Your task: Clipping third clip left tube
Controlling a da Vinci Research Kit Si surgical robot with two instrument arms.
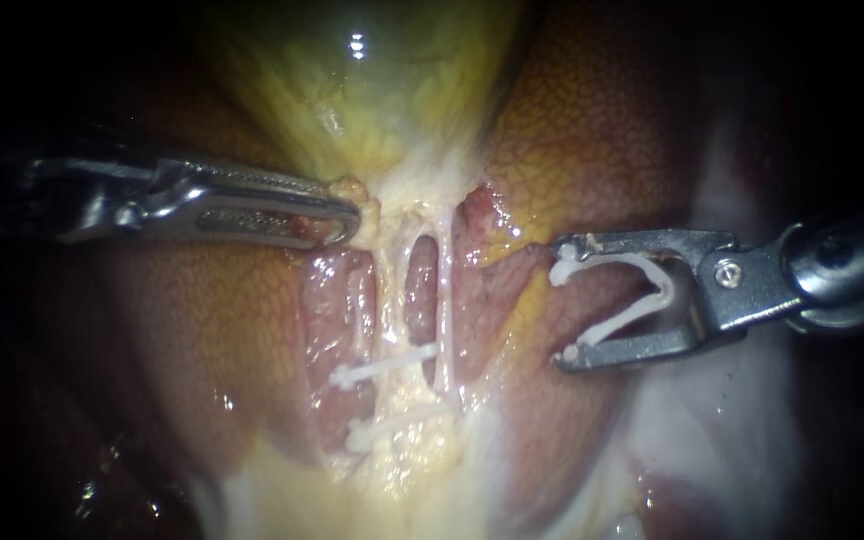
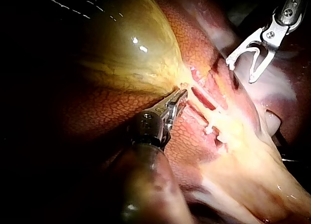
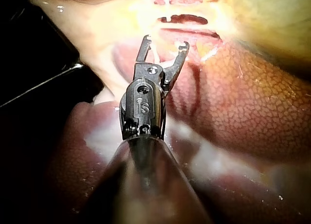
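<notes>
Two grips, left instrument (image 1: 347,222) gallbladder (image 1: 372,80), right instrument (image 1: 562,300) clip (image 1: 666,288)

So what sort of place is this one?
Probably a surgical bench setup, seen close through an endoscope: gallbladder on liver, two white clips on the tubes, and the right instrument holding an open clip.

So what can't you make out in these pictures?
Endoscope view: how much gallbladder tissue the left instrument grips; its shut jaws cover it.
Endoscope view: the backs of the left tube and right tube, hidden by the tubes themselves.
Right wrist view: the clip held by the right instrument, lost against pale tissue.
</notes>
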